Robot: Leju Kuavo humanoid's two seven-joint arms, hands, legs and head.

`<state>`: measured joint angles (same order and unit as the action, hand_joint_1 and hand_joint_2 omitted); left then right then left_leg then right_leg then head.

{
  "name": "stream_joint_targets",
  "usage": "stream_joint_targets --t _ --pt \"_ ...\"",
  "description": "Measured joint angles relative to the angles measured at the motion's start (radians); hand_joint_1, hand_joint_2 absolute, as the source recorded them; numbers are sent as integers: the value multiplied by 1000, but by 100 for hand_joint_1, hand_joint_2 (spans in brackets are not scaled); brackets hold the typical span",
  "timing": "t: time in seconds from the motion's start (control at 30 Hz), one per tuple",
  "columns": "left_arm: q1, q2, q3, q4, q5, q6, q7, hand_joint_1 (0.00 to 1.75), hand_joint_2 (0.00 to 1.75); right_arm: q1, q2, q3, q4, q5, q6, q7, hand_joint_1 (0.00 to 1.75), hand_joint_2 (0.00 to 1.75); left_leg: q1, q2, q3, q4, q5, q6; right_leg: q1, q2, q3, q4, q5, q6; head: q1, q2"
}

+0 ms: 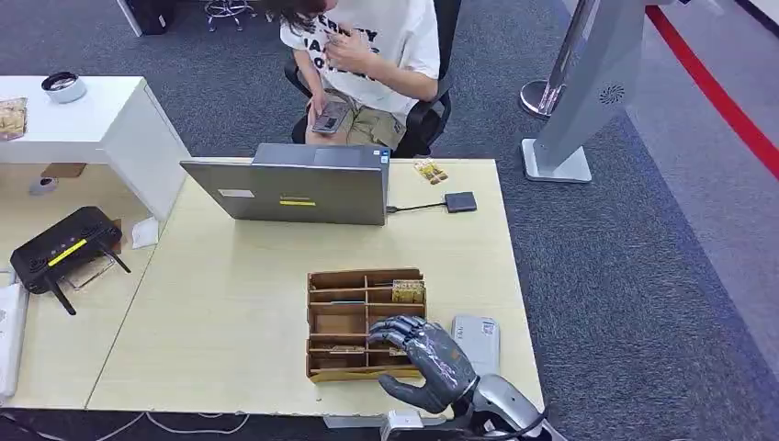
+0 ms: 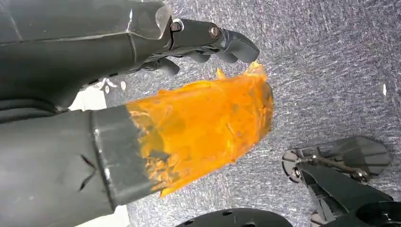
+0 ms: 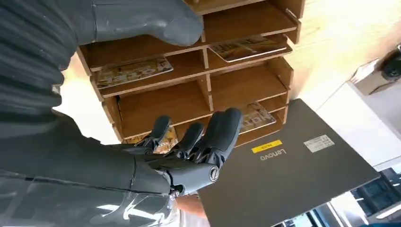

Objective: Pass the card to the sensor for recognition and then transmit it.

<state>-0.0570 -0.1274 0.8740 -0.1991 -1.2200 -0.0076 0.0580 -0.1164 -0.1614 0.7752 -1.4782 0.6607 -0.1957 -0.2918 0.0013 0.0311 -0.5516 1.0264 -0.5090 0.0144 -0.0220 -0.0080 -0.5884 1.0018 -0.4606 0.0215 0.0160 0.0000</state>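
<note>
A pale wood worktop (image 1: 230,312) stood on grey carpet, a person (image 1: 367,55) seated at twelve o'clock behind an open grey laptop (image 1: 294,188). The right hand (image 1: 424,360) hovered over the near right corner of a wooden card organizer (image 1: 340,323), fingers (image 3: 222,132) spread and gripping nothing. A card (image 1: 408,291) lay in a compartment at eleven o'clock from the hand, apart from the fingers. A grey sensor (image 1: 476,340) sat just beside the organizer at three o'clock. The left hand (image 2: 142,94) hung over the carpet, its fingers held open, empty.
</note>
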Motion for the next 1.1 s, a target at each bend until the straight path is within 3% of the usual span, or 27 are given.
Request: stream_joint_targets --t 0.47,0.93,1.1 --pt "0 0 0 0 -6 0 0 0 0 1 0 -2 27 70 -45 24 73 175 0 0 0 0 0 0 0 0 0 0 0 0 0 0" --pt "0 0 2 0 -10 0 1 0 0 -2 0 -3 48 136 -82 51 68 175 0 0 0 0 0 0 0 0 0 0 0 0 0 0" --pt "0 0 2 0 -10 0 1 0 0 -2 0 -3 50 142 -85 52 77 175 0 0 0 0 0 0 0 0 0 0 0 0 0 0"
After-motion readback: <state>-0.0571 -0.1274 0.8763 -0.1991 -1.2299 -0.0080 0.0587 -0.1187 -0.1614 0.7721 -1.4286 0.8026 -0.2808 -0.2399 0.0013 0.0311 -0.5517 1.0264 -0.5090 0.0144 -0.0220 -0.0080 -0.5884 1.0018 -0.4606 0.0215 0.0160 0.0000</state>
